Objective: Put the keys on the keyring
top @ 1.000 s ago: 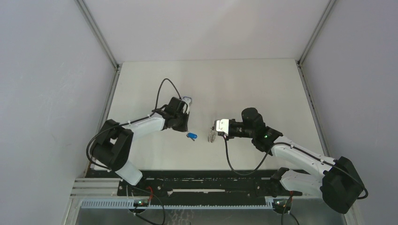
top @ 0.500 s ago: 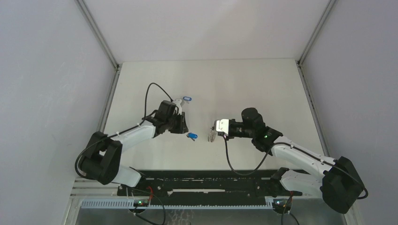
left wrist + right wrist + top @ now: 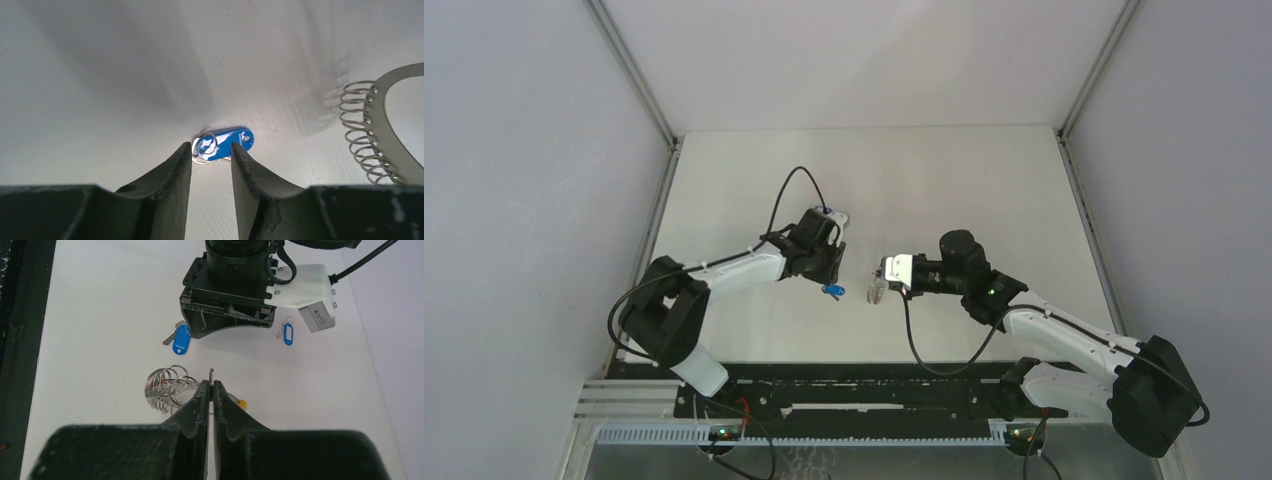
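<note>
Two arms [image 3: 734,268] angled inward, left claw [image 3: 211,150] parted over key [image 3: 223,143], right claw [image 3: 212,385] clamped on keyring [image 3: 165,385]

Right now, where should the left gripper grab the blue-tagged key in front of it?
The blue tag, across its long edges, from straight above: it lies flat on the table, bulkier than its thin key. The left gripper would need turning.

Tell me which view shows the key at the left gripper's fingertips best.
Left wrist: the key lies centred and sharp, blue tag and small ring plain. Right wrist shows the key smaller, silver blade showing. Top external gives only a blue speck.
</note>
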Controlling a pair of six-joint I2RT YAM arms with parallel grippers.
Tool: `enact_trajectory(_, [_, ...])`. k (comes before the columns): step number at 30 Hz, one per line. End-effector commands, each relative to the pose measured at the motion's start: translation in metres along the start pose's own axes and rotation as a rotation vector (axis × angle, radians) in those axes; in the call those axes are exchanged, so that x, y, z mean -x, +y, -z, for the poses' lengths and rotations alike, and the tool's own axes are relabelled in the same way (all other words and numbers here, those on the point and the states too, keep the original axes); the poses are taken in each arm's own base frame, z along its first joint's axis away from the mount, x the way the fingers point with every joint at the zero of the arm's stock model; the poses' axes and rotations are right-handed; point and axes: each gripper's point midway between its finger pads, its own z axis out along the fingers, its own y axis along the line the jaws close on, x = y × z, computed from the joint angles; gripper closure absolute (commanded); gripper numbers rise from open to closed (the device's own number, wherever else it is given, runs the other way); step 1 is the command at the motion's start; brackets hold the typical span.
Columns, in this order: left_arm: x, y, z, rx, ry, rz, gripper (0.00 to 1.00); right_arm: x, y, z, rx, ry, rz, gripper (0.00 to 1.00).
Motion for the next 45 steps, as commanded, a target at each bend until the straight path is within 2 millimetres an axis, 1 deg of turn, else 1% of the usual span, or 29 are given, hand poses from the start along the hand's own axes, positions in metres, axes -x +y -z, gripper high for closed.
enact_trajectory(1, [0.015, -0.002, -0.001, 0.014, -0.013, -0.047, 0.61, 0.016, -0.008, 0.002, -0.030, -0.043, 0.046, 1.00])
enact_trajectory(9, [0.010, -0.005, -0.013, 0.016, 0.031, -0.061, 0.63, 0.016, -0.008, 0.002, -0.028, -0.042, 0.044, 1.00])
enact_trajectory(11, [0.011, -0.003, -0.014, 0.030, 0.029, -0.060, 0.66, 0.016, -0.008, 0.002, -0.029, -0.041, 0.045, 1.00])
enact_trajectory(16, [0.010, 0.003, -0.013, 0.066, 0.026, -0.029, 0.79, 0.016, -0.007, 0.002, -0.027, -0.042, 0.044, 1.00])
enact_trajectory(20, [0.008, 0.008, -0.012, 0.076, 0.016, 0.010, 0.85, 0.017, -0.008, 0.002, -0.029, -0.045, 0.046, 1.00])
enact_trajectory(23, [0.007, 0.011, -0.009, 0.060, -0.005, 0.060, 0.91, 0.017, -0.007, 0.003, -0.028, -0.044, 0.046, 1.00])
enact_trajectory(28, [-0.003, 0.018, -0.003, 0.017, -0.020, 0.167, 0.99, 0.017, -0.007, 0.002, -0.028, -0.043, 0.048, 1.00])
enact_trajectory(33, [-0.018, 0.016, 0.010, -0.013, 0.026, 0.208, 1.00, 0.017, -0.008, 0.002, -0.029, -0.043, 0.048, 1.00])
enact_trajectory(36, [-0.021, 0.016, 0.021, -0.028, 0.045, 0.231, 1.00, 0.018, -0.008, 0.003, -0.029, -0.048, 0.051, 1.00])
enact_trajectory(40, [-0.022, 0.008, 0.031, -0.139, 0.054, 0.352, 1.00, 0.021, -0.007, 0.005, -0.029, -0.056, 0.052, 1.00])
enact_trajectory(41, [-0.022, 0.015, 0.033, -0.152, 0.050, 0.413, 1.00, 0.022, -0.008, 0.005, -0.031, -0.058, 0.054, 1.00])
enact_trajectory(45, [-0.029, 0.024, 0.038, -0.181, 0.013, 0.647, 1.00, 0.024, -0.007, 0.006, -0.031, -0.062, 0.058, 1.00])
